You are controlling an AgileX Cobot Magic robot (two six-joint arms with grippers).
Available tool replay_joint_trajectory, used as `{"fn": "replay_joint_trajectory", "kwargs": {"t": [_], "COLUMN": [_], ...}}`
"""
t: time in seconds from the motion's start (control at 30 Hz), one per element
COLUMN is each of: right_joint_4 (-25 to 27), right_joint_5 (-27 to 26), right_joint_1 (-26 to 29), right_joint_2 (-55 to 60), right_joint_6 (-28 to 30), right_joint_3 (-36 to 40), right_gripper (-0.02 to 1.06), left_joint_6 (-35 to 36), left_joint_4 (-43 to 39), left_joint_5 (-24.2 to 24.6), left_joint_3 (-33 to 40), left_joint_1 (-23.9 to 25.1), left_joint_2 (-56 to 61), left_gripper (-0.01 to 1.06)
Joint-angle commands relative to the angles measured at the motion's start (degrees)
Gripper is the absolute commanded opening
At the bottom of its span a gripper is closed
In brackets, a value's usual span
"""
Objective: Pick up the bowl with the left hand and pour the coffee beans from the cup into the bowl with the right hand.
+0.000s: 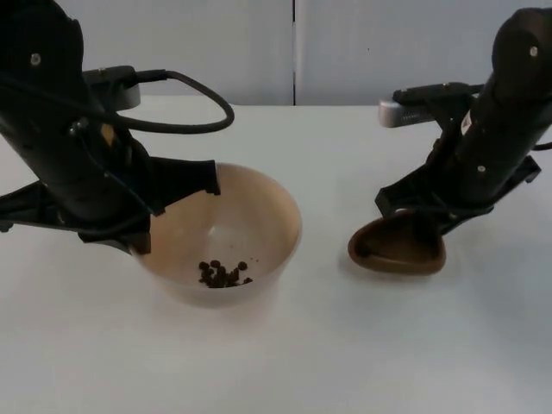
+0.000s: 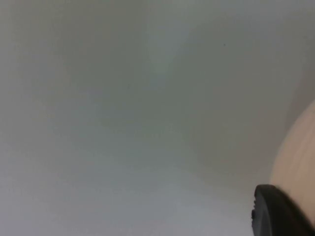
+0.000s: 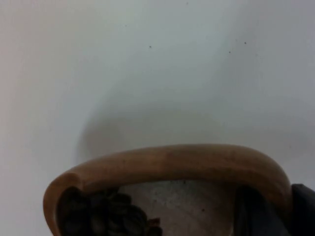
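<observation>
Bowl: beige bowl is held left of centre above the white table, tilted slightly toward the viewer; its pale wall shows in the left wrist view beside a black fingertip.
Beans in bowl: small cluster of dark coffee beans at the bottom of the bowl.
Left gripper: left gripper at the bowl's left rim — one finger over the inside edge, fingers closed on the rim.
Cup: brown wooden cup to the right of the bowl, apart from it, tipped so its mouth faces up and left.
Cup contents: right wrist view shows the cup's rim with dark beans heaped against one side.
Right gripper: right gripper at the cup's rear rim — fingers clamped on the cup.
Background: grey partition wall behind the table.
</observation>
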State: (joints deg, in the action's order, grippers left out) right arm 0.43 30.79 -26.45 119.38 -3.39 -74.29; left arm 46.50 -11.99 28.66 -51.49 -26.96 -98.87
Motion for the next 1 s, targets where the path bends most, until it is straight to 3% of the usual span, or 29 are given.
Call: {"fn": "replay_joint_trajectory", "kwargs": {"t": [0.0,0.23,0.53,0.97], "right_joint_4": [0.1,0.28,0.13,0.13], "right_joint_5": [-0.82,-1.72,-1.37,-0.77], "right_joint_1": [0.08,0.08,0.08,0.08], "right_joint_2": [0.9,1.42,1.42,1.42], "right_joint_6": [-0.23,-0.23,-0.08,-0.08], "right_joint_3": [0.16,0.16,0.16,0.16], "right_gripper": [0.0,0.0,0.0,0.0], "left_joint_6": [0.3,0.3,-0.5,-4.09], "left_joint_4": [-0.9,-1.17,-8.71,-8.54], "left_joint_5": [-0.76,-2.45,-2.78,-4.89], "left_joint_3": [-0.18,-0.18,-0.18,-0.18], "left_joint_1": [-0.28,-0.28,-0.28,-0.28], "left_joint_2": [-0.04,-0.04,-0.72,-8.06], "left_gripper": [0.0,0.0,0.0,0.0]}}
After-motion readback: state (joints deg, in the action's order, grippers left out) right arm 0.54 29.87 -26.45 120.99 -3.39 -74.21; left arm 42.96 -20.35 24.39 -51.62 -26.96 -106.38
